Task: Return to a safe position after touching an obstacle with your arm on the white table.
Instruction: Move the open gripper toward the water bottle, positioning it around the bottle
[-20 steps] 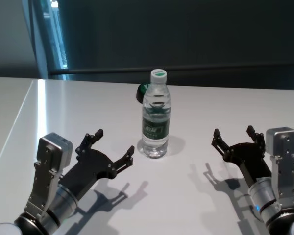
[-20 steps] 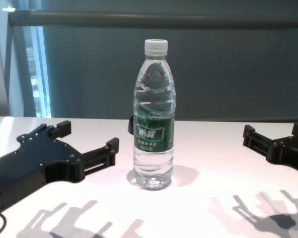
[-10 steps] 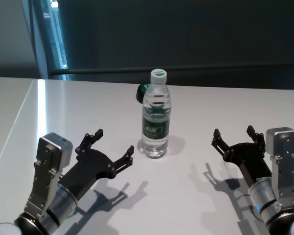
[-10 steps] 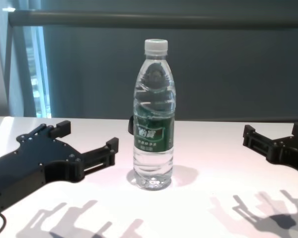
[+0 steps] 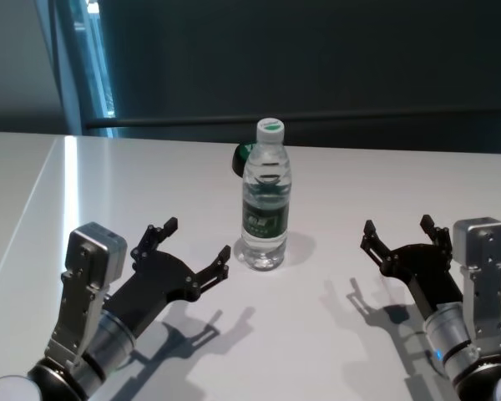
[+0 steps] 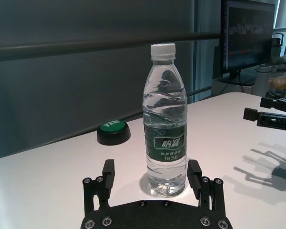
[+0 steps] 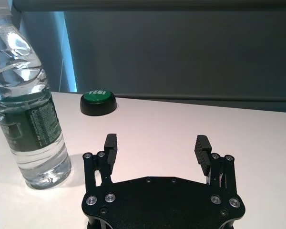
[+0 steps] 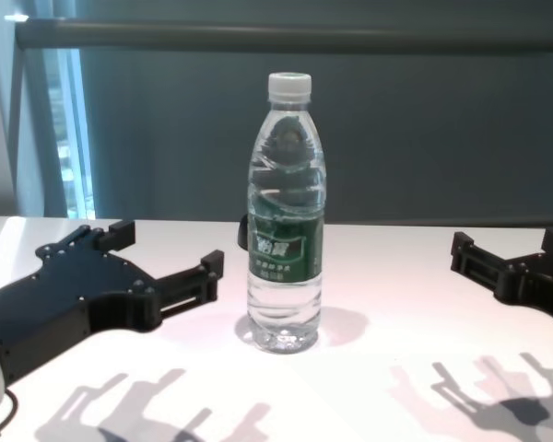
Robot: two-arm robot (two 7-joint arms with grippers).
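Note:
The obstacle, a clear water bottle (image 5: 265, 200) with a white cap and a dark green label, stands upright in the middle of the white table (image 5: 384, 184). My left gripper (image 5: 196, 238) is open and empty, low over the table to the bottle's left. Its nearer fingertip (image 5: 223, 251) is a short gap from the bottle's base. In the left wrist view the bottle (image 6: 165, 129) stands just beyond the left gripper (image 6: 151, 168), in line with the space between the fingers. My right gripper (image 5: 397, 225) is open and empty, well to the bottle's right.
A black button with a green top (image 5: 242, 154) sits on the table behind the bottle; it also shows in the right wrist view (image 7: 98, 101). A dark wall with a rail runs along the table's far edge. White tabletop (image 8: 396, 368) lies in front of the bottle.
My left gripper has shifted slightly up and forward, a little closer to the bottle. The bottle and the right arm have not moved.

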